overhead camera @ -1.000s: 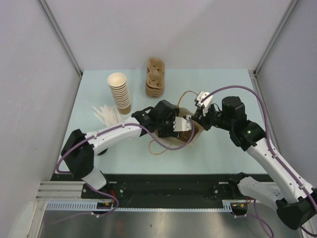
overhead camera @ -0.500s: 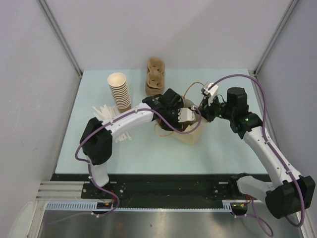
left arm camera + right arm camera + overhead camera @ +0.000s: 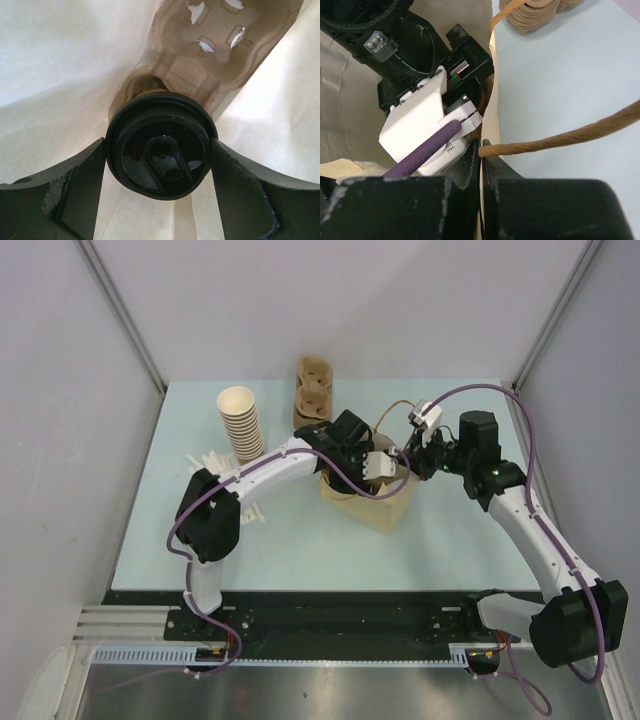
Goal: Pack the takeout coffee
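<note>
Black-lidded takeout coffee [image 3: 162,150] fills left gripper [image 3: 160,186]; right gripper [image 3: 481,159] pinches bag [image 3: 390,506].

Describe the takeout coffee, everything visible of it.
The takeout coffee shows its round, glossy black plastic lid with a teardrop sip tab, seen from above; the brown cup beneath is almost hidden. The fingers of the left gripper clamp the lid from both sides, holding it upright inside the paper bag, over a moulded pulp carrier.

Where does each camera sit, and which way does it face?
Top external: overhead, looking down at the table; both arms show.
Left wrist: inside the paper bag, facing the takeout coffee in the left claw.
Right wrist: facing the paper bag rim pinched by the right claw.
Shared: top and right wrist show the left claw.
</note>
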Tool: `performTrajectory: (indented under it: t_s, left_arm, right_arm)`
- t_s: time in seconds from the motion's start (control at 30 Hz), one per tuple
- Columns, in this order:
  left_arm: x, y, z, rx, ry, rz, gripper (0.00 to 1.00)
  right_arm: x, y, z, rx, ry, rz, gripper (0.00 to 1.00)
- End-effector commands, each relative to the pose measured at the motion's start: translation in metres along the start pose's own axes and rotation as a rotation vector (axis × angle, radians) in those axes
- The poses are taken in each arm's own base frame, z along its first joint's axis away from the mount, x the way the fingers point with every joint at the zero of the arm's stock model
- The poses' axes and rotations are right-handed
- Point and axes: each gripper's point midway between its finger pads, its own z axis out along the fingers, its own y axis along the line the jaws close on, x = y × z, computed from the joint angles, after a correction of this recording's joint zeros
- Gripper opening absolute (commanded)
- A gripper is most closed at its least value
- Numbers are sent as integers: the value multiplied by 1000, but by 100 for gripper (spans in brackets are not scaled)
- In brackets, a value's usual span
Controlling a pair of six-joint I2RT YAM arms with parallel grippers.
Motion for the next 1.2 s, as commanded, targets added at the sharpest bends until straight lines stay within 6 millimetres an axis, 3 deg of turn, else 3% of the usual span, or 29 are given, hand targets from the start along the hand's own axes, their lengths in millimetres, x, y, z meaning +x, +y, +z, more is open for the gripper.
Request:
performTrajectory:
  t_s: [0.0,0.13,0.23,0.37,0.47,0.6,0.73,0.77,1.17]
  left_arm:
    - [56,-21,33,122,150,-41,11]
    - [65,-26,41,140,170,-48,10]
    - [66,-23,41,134,170,-56,16]
    - [49,-11,21,83,118,-62,48]
    - [38,-5,9,62,91,-79,64]
    - [17,7,-14,2,31,-102,81]
    - [-1,17,-31,-38,-6,-109,87]
    - [-4,17,-33,-41,-9,-106,97]
    - [-21,20,-53,-85,-31,-99,99]
  right_arm:
    - [-6,6,3,-59,-15,-12,0]
    - [-5,3,6,-60,-13,-8,0]
    - [-4,3,7,-64,-12,-10,0]
    - [-6,3,5,-63,-15,-11,0]
    - [-7,4,3,-61,-18,-10,0]
    - [-7,5,2,-62,-16,-4,0]
    - [-7,6,2,-63,-17,-2,0]
    - [-8,6,1,-62,-19,-6,0]
    - [-10,5,1,-59,-21,-4,0]
